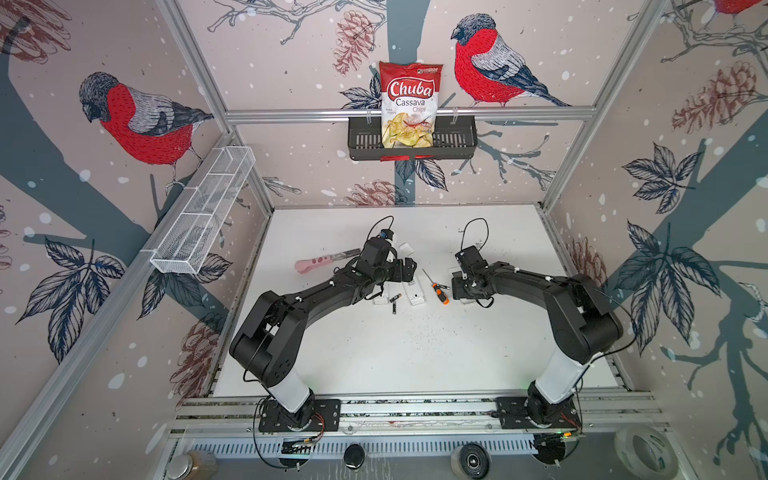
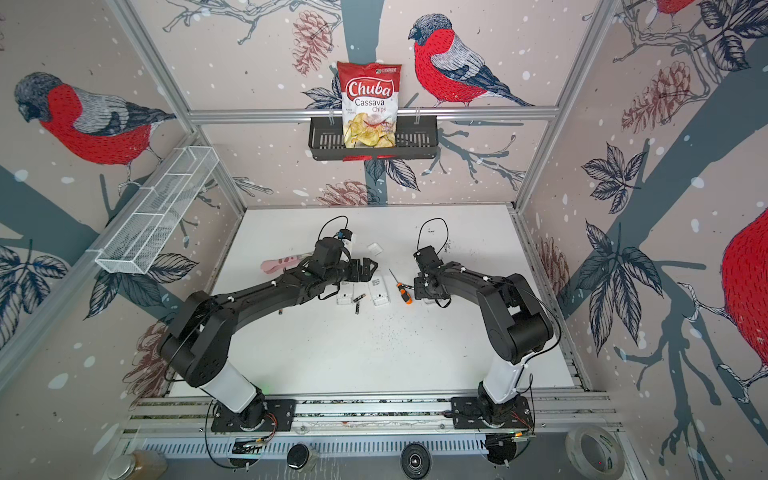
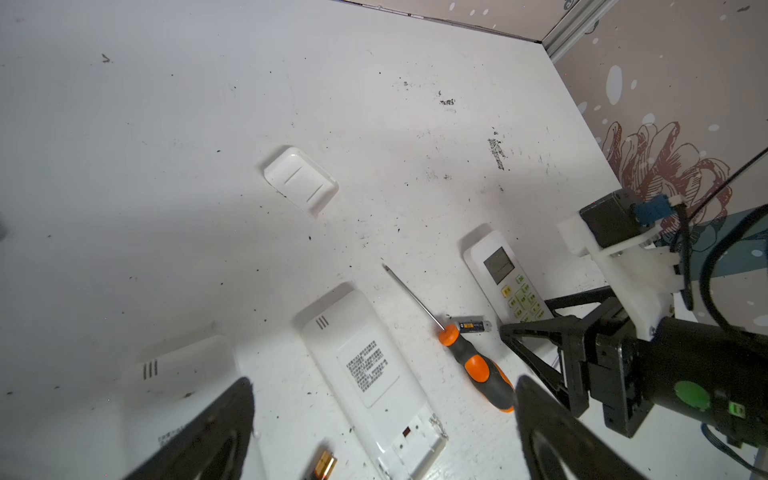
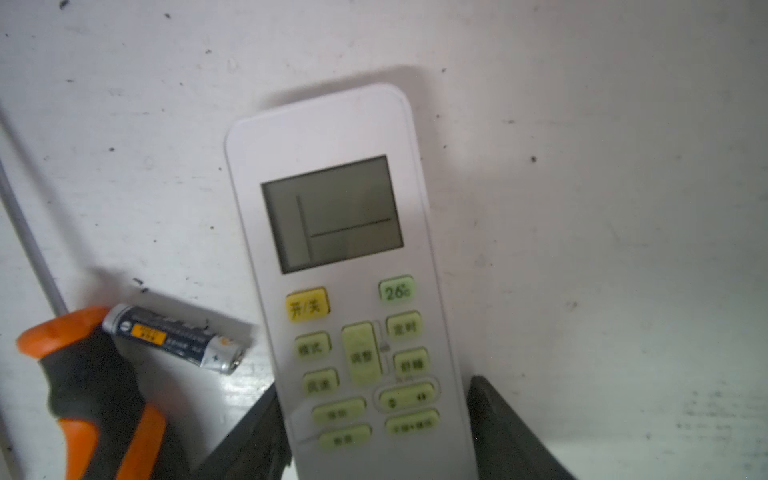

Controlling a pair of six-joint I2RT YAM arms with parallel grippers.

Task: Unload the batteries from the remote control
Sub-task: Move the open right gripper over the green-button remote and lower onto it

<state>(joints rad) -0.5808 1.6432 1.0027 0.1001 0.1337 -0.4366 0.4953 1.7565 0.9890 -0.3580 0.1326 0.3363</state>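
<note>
- Batteries [image 1: 395, 298]: in both top views two lie loose just beside my wide-open left gripper [image 1: 409, 266].
- Left wrist: another battery [image 3: 471, 325] touches the screwdriver [image 3: 478, 365], beside the right gripper [image 3: 525, 318].
- Right wrist: the right gripper [image 4: 374, 399] straddles the remote [image 4: 345, 249]; I cannot tell if it pinches. A skewed squeeze could knock that battery [image 4: 174, 338] rolling.

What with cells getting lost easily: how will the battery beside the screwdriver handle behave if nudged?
Likely rolls: the battery is a smooth cylinder lying on its side on the flat table. The screwdriver handle at one end may stop it that way. Its glossy wrap looks slippery to pinch.
</note>
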